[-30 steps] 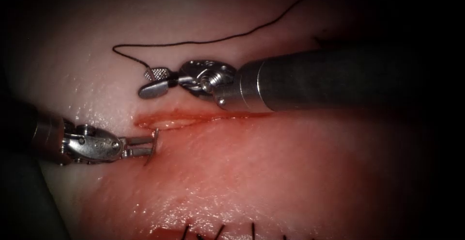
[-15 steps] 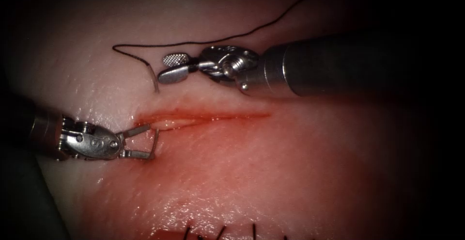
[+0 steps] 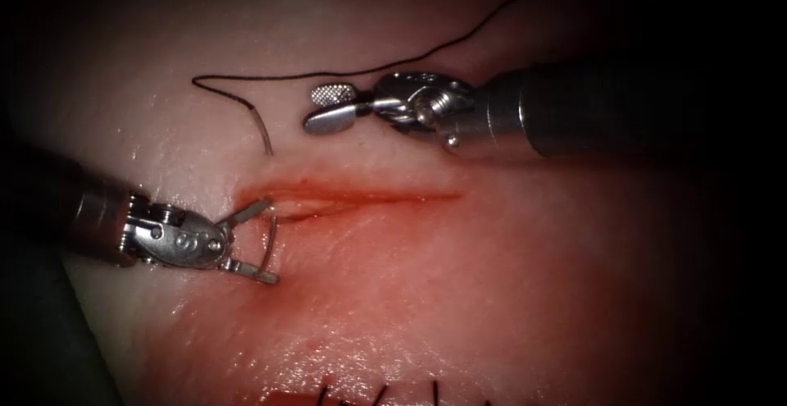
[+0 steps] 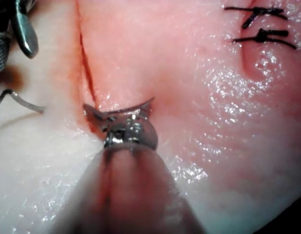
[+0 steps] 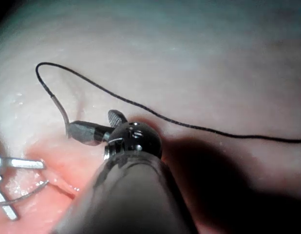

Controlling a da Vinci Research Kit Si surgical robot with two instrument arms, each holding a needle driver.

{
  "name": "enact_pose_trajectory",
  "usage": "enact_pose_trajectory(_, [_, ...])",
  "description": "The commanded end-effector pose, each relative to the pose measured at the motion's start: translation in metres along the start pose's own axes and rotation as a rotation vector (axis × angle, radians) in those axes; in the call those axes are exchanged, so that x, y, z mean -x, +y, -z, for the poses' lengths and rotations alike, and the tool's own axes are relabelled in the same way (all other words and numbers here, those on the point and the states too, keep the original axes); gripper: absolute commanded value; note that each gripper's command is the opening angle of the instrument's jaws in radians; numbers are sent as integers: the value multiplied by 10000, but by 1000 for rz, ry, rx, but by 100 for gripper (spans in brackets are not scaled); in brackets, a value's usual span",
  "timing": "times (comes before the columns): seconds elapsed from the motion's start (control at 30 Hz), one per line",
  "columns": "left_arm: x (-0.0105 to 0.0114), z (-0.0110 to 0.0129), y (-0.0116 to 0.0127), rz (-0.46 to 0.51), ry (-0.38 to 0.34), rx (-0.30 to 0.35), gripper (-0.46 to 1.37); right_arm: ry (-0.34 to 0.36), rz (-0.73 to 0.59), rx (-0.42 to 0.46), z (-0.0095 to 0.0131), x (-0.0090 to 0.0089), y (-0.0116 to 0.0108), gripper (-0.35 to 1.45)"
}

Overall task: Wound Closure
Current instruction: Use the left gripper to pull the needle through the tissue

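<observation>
Endoscope view gives me the tissue (image 3: pixel 508 291) with its cut (image 3: pixel 352 199) running across, red fluid (image 3: pixel 385 197) along it. My right tool (image 3: pixel 329 107) hovers above the cut, jaws parted, holding nothing. My left tool (image 3: pixel 256 242) sits at the cut's left end, jaws spread around the needle (image 3: pixel 270 238) without gripping it. The needle is in the tissue, tail up near the thread (image 3: pixel 344 70). Older stitches (image 3: pixel 377 391) show at the lower edge. I read an "S" on the left wrist.
</observation>
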Motion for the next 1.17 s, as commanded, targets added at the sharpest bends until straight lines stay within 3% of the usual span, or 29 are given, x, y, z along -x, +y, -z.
enact_pose_trajectory(0.03, [-3,0,-3,8,16,-13,74,2,2,-2,-1,1,0,94])
enact_pose_trajectory(0.13, [-8,1,-7,15,41,-25,51,2,4,-2,-1,3,0,94])
enact_pose_trajectory(0.23, [-9,4,-12,31,57,-28,-23,2,5,-1,-2,5,0,93])
enact_pose_trajectory(0.27, [-10,5,-13,38,59,-29,-35,2,5,-1,-2,5,0,94])
enact_pose_trajectory(0.47, [-10,7,-16,92,66,-23,-35,4,6,-2,-2,7,0,93])
enact_pose_trajectory(1.17, [-10,7,-16,98,70,-18,-35,5,8,-1,-5,11,-3,92])
